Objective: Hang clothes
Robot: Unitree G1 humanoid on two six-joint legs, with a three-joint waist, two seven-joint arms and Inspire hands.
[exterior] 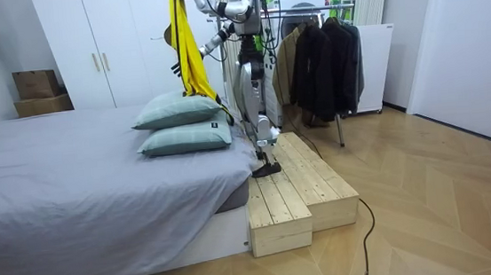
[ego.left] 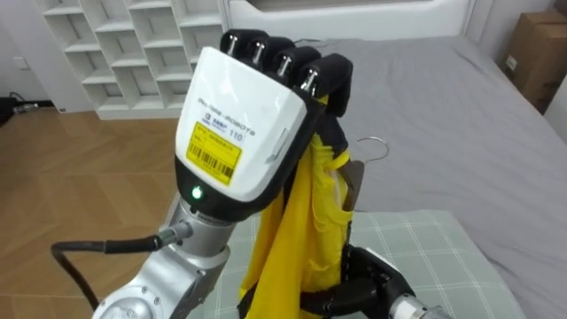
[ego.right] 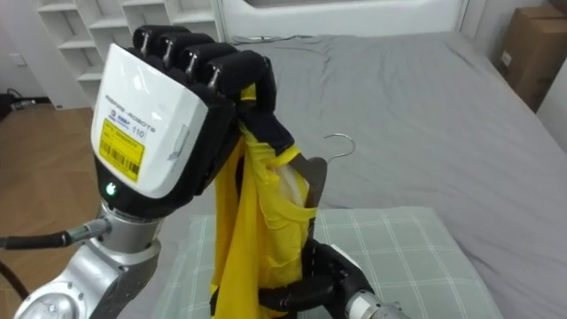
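Note:
A yellow garment with a dark collar hangs from my left hand, which is raised close to the camera with its fingers curled over the cloth's top. Behind the cloth stands a wooden hanger with its metal hook pointing up. My dark right hand sits low under the garment, fingers open near the hanger's lower part, with the cloth covering part of it. In the room view I stand on a wooden platform beside the bed, and the yellow garment is held high over the pillows.
The grey bed stretches ahead, with a checked pillow right below my hands. White cube shelves stand beyond it on the left, a cardboard box on the right. A rack of dark coats stands behind me.

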